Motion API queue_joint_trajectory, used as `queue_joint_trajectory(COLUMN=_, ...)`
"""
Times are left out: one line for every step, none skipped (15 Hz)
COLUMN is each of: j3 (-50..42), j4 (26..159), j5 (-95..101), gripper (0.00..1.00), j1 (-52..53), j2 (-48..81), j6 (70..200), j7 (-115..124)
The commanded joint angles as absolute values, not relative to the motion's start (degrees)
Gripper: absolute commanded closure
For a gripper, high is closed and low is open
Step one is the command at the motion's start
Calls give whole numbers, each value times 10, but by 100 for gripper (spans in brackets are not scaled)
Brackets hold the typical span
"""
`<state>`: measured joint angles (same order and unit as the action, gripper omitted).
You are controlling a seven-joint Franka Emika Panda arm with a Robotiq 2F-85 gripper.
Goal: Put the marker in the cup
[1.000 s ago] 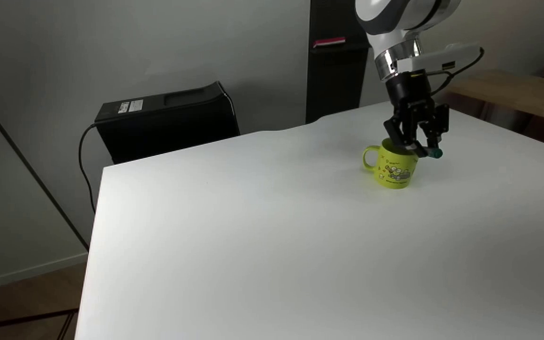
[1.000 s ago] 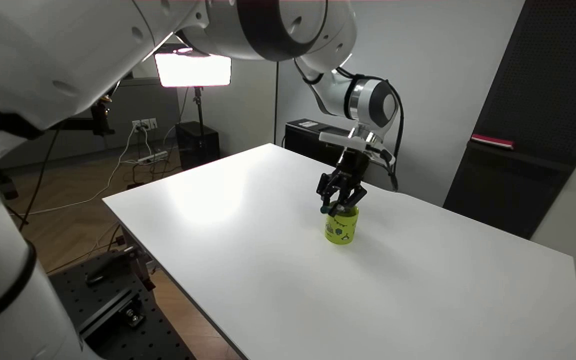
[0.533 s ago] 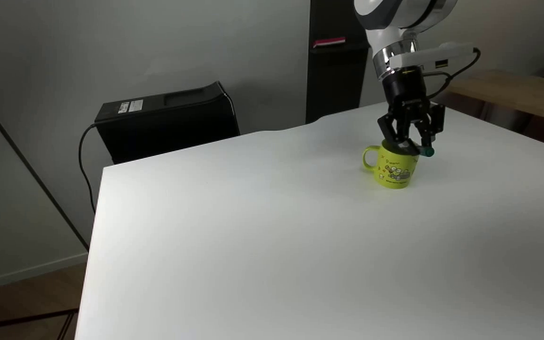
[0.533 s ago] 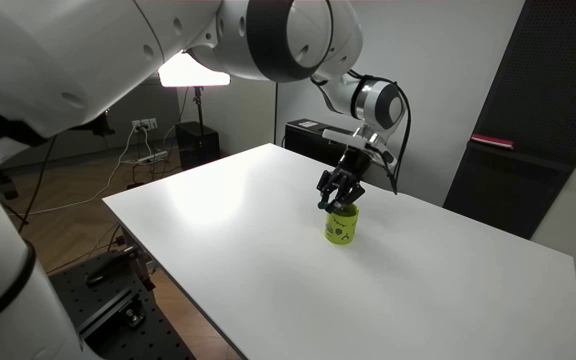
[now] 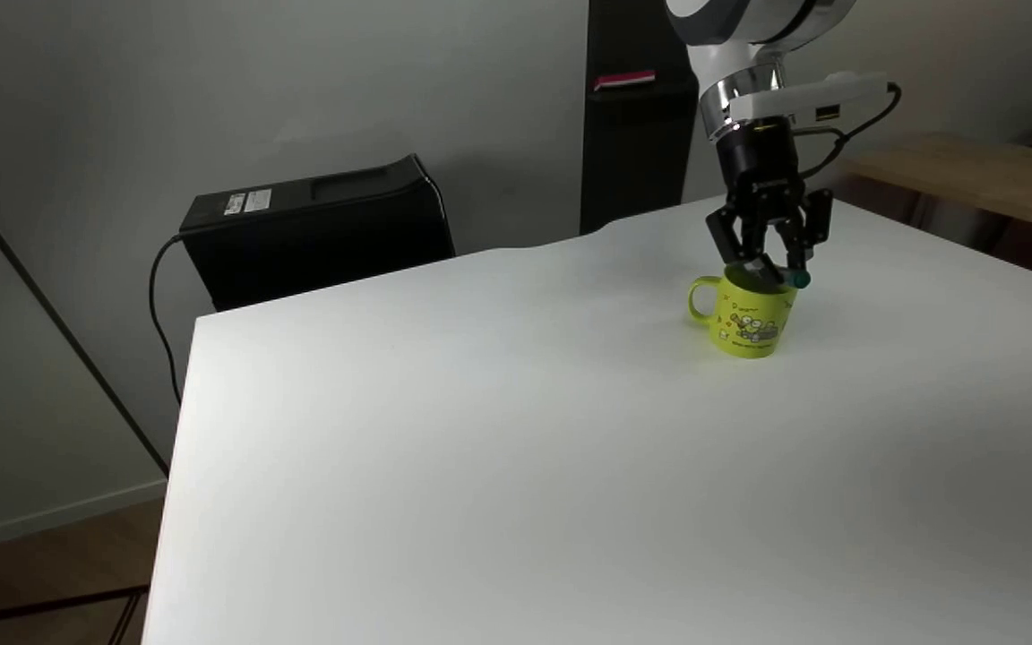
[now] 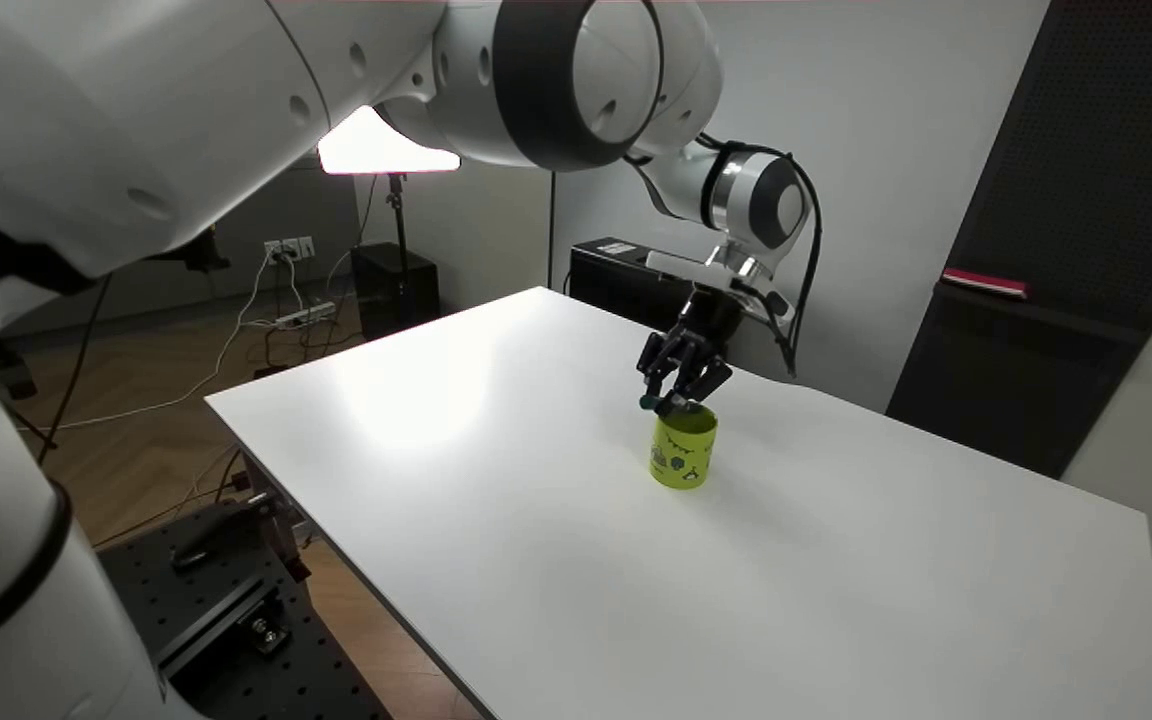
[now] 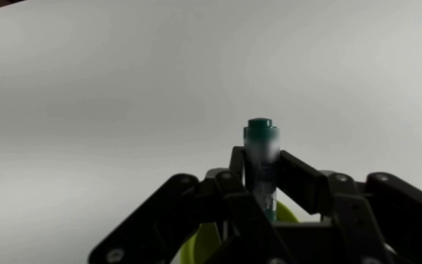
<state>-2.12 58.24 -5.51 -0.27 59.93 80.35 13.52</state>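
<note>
The yellow-green cup [image 5: 749, 321] stands upright on the table in both exterior views [image 6: 681, 458], with its handle at the left in an exterior view. My gripper [image 5: 785, 269] is just above the cup's mouth, tilted, also in an exterior view [image 6: 664, 398]. In the wrist view my gripper [image 7: 259, 156] is shut on the marker [image 7: 262, 170], which has a green end pointing away. The marker lies nearly level; its green end [image 5: 799, 279] sticks out past the cup's rim, also in an exterior view [image 6: 648, 402]. The cup's rim [image 7: 187, 253] shows behind the fingers, which hide its middle.
The cup stands on a white table [image 5: 444, 448]. A black box [image 5: 319, 224] stands behind the table's far edge, and a dark cabinet [image 6: 1026, 300] stands beyond it. A bright lamp [image 6: 386, 145] is at the back. The arm [image 6: 186, 120] reaches over the table.
My gripper and the marker have moved left and slightly up in an exterior view, bringing the green end closer to the cup's rim. The cup has not moved. The grip stays shut.
</note>
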Motion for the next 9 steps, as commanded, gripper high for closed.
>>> queue_joint_trajectory(j3=-23, j4=542, j5=-56, gripper=48, j1=-3, j2=619, j6=785, j7=151)
queue_joint_trajectory(j3=-23, j4=540, j5=-56, gripper=43, j1=-3, j2=620, j6=783, j7=150)
queue_joint_trajectory(j3=-23, j4=541, j5=-56, gripper=35, j1=-3, j2=619, j6=783, j7=151)
queue_joint_trajectory(j3=-23, j4=540, j5=-57, gripper=29, j1=-3, j2=620, j6=782, j7=151)
queue_joint_trajectory(j3=-23, j4=540, j5=-56, gripper=21, j1=-3, j2=620, j6=782, j7=150)
queue_joint_trajectory(j3=-24, j4=541, j5=-54, gripper=15, j1=-2, j2=619, j6=785, j7=150)
queue_joint_trajectory(j3=-26, j4=548, j5=-47, gripper=9, j1=2, j2=612, j6=794, j7=146)
queue_joint_trajectory(j3=-27, j4=558, j5=-39, gripper=2, j1=7, j2=602, j6=807, j7=138)
queue_joint_trajectory(j3=-27, j4=584, j5=-27, gripper=0, j1=14, j2=579, j6=834, j7=125)
